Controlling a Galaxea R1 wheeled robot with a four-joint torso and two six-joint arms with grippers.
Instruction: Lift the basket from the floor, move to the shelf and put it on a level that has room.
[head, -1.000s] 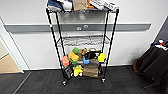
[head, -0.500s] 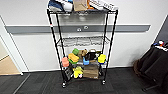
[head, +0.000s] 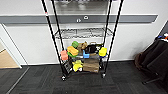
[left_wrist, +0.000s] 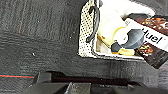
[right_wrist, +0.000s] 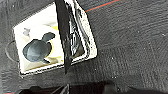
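Observation:
The shelf is a black wire rack standing against the white wall straight ahead. Its level, a grey wire grid, is bare. Colourful toys fill the tier under it, and a brown cardboard box sits lowest. The cream woven basket rests on the dark carpet floor beneath my left arm and also beneath my right arm, where its rim shows. It has a black handle and holds a Huel packet and a yellow-white thing with a dark grey cap. Neither gripper touches the basket.
Dark cloth-covered furniture stands right of the rack. At the left an opening shows tan wooden flooring. A grey rail runs along the wall. A thin red line crosses the carpet near the basket.
The whole head view has shifted: the rack now looks larger and its top tier is cut off, so the camera has moved closer or lower. The things on the rack have not moved.

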